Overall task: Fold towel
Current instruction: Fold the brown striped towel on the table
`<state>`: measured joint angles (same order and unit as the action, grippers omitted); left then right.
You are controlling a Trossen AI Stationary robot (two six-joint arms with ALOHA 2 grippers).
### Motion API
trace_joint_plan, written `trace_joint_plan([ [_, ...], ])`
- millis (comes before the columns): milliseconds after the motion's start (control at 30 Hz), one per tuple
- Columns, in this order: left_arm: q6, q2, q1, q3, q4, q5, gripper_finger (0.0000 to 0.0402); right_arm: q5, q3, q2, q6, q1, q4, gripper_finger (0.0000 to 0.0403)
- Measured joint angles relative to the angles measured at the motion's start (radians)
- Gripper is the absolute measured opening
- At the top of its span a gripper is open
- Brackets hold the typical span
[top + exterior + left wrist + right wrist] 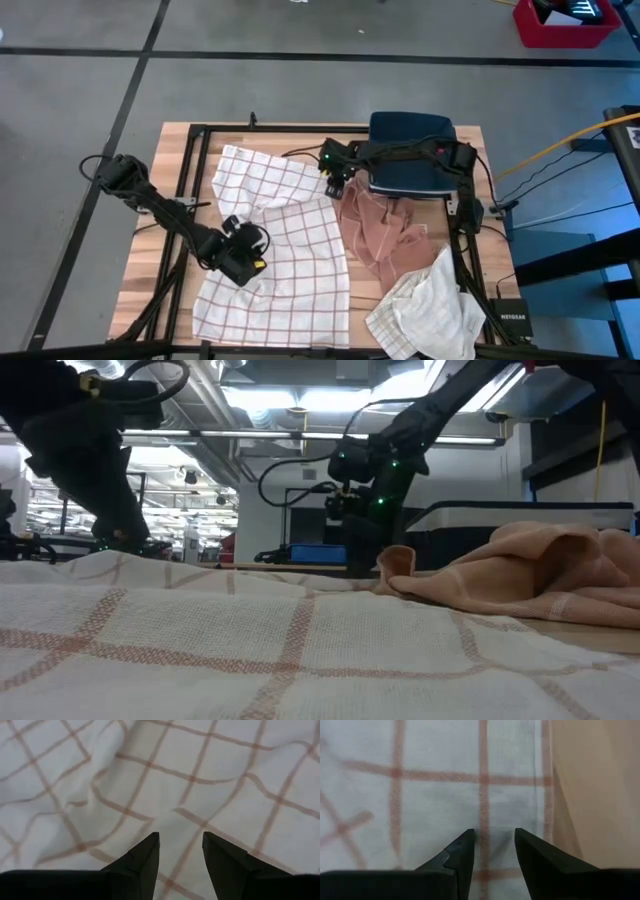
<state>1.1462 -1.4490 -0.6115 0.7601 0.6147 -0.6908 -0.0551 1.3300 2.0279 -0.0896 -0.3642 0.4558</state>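
Pink cloth (385, 230) crowding checked towel's (285, 260) right edge

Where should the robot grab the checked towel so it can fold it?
Best at an edge or corner, I think. The checked towel lies mostly flat, with its far end rumpled. The right hand is open right over the edge next to the pink cloth, so pinching that edge from above looks easiest. The left hand, also open, is over the middle, where there's no edge to pinch.
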Motion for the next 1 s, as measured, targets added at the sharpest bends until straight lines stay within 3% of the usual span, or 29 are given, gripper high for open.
trace_joint_plan([
  [133,-0.017,0.000,-0.012,-0.033,-0.096,0.000,0.0143,0.071,0.000,0.016,-0.049,-0.027,-0.022,0.0144],
  [333,0.004,-0.006,-0.048,-0.093,-0.183,0.036,0.0143,0.268,0.015,0.022,-0.172,-0.082,-0.069,0.0144],
  [533,0.105,-0.007,-0.070,-0.165,-0.247,0.054,0.0143,0.314,0.054,0.022,-0.225,-0.136,-0.177,0.0144],
  [633,0.091,-0.001,-0.066,-0.166,-0.241,0.054,0.0143,0.287,0.103,0.010,-0.198,-0.136,-0.082,0.0144],
  [733,-0.005,0.043,-0.030,-0.108,-0.188,0.056,0.0143,0.166,0.147,-0.035,-0.111,-0.094,0.106,0.0144],
  [867,-0.240,0.130,0.073,-0.022,-0.120,0.034,0.0143,-0.010,0.127,-0.094,0.027,0.020,0.215,0.0144],
  [1000,-0.538,0.207,0.257,0.012,-0.158,0.057,0.0143,-0.003,0.038,-0.102,0.102,0.156,0.152,0.0144],
])
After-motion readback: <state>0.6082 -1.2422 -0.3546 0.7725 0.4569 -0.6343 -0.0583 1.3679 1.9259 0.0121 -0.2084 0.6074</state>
